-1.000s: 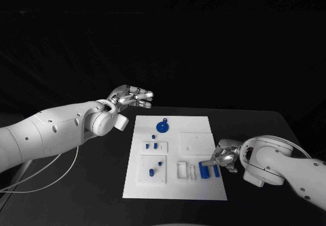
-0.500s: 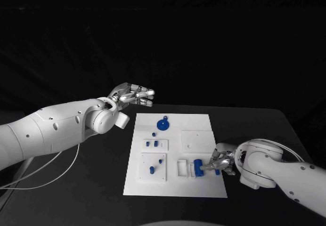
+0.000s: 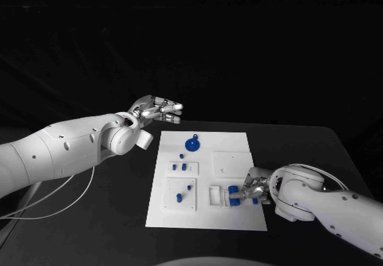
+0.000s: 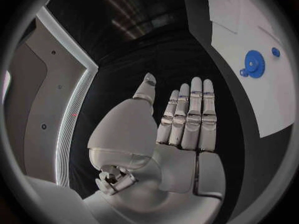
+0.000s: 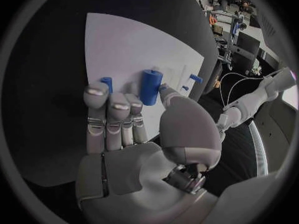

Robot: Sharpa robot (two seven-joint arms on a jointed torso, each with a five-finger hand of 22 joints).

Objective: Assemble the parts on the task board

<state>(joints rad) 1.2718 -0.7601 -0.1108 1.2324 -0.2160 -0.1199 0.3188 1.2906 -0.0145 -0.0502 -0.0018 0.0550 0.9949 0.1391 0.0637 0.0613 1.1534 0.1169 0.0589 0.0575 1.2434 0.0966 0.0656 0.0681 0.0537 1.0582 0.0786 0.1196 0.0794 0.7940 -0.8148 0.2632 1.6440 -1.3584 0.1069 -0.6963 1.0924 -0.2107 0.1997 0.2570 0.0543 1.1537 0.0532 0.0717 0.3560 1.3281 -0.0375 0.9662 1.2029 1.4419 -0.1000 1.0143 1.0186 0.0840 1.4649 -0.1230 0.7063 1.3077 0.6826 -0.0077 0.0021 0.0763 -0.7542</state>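
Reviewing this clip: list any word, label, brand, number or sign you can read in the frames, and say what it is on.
None: no readable text in any view.
Task board: plain white, no print that can be made out.
Blue gear and blue cylinder: unmarked.
Left robot hand and right robot hand: bare, with no logo or number showing.
Room clutter at the rim of the right wrist view: too small and blurred to read.

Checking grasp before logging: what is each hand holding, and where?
Right hand pinches the blue cylinder at its side; left hand holds nothing.
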